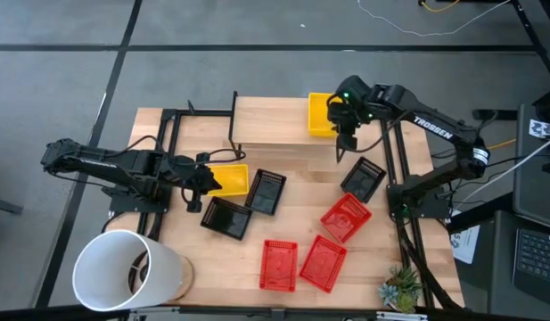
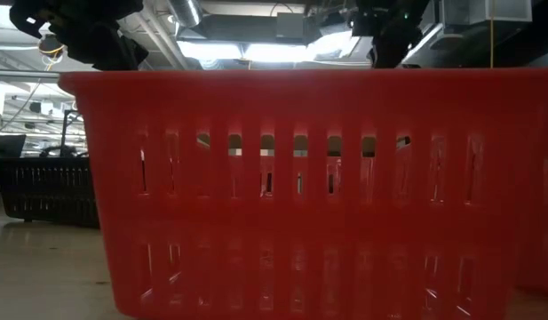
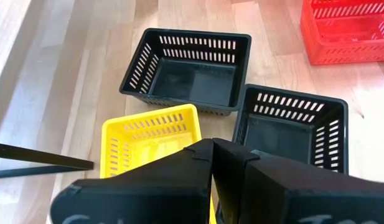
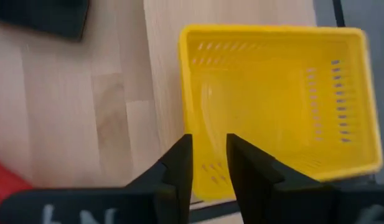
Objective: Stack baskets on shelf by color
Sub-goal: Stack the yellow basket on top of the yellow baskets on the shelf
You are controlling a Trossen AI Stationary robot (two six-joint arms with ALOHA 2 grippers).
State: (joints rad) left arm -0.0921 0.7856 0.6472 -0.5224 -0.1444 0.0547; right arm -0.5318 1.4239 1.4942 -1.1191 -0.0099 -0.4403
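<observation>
Two grippers: right gripper (image 4: 209,163) fingers narrow over shelf-edge yellow basket (image 4: 276,102); left gripper (image 3: 211,151) fingers closed, empty.

Even, bright overhead light; ceiling lamps (image 2: 256,49) glare in the low view, where a close red basket (image 2: 318,191) is soft. The right wrist view's yellow basket (image 4: 276,102) is blurred.
</observation>
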